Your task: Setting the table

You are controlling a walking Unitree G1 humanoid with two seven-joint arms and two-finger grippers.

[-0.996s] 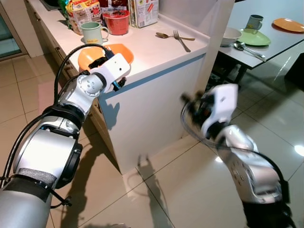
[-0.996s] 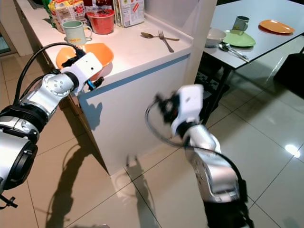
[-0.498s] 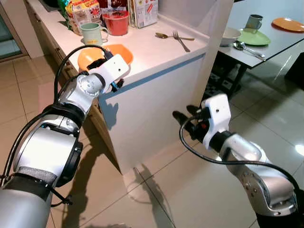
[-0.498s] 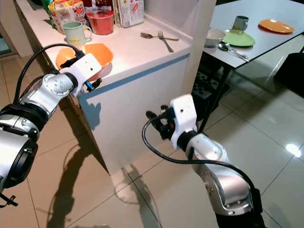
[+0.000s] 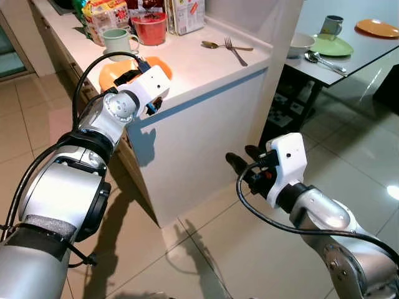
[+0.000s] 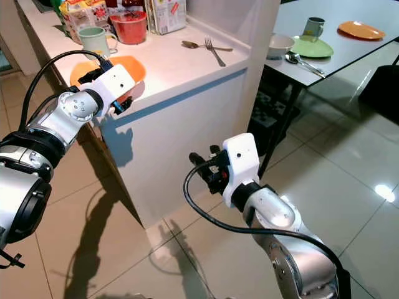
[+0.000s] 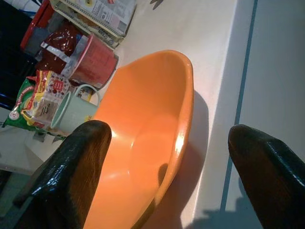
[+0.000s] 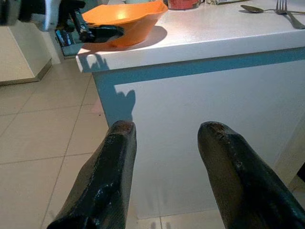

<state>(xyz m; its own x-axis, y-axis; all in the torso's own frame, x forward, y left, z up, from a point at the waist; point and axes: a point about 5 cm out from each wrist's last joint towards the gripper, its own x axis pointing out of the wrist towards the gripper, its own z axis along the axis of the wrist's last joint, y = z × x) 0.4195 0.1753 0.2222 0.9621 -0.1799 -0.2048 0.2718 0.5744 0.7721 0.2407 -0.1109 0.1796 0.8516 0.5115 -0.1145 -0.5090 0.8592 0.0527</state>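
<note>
The left gripper (image 7: 167, 157) is raised to the corner of the white counter (image 5: 206, 62), its fingers (image 7: 78, 157) spread wide on either side of the orange bowl's near rim; from the wrist view only that rim sits between the two fingers, though whether they touch it cannot be told. The bowl rests near the counter's edge, just above the blue stripe. Beyond the gripper, further along the counter, stand a pale green mug (image 5: 117, 42), a red tub (image 5: 149, 28), snack packets (image 5: 103, 12) and a carton (image 5: 187, 14). To the gripper's right and well apart from it, a spoon (image 5: 213, 45) and a fork (image 5: 234, 50) lie crossed on the counter.

The right gripper (image 8: 164, 167) hangs low in front of the counter's white side panel, over the tiled floor (image 5: 206, 249), fingers (image 8: 107, 176) parted and holding nothing. It points toward the panel, with the bowl up above and ahead of it.

Further right, past a white pillar, a grey table (image 5: 368, 47) is partly laid: a white bowl (image 5: 301, 43) beside a green plate (image 5: 332, 46), cutlery (image 5: 321, 62) just in front of them, a grey mug (image 5: 332, 26) behind, and an orange plate (image 5: 377, 28) at the far side.
</note>
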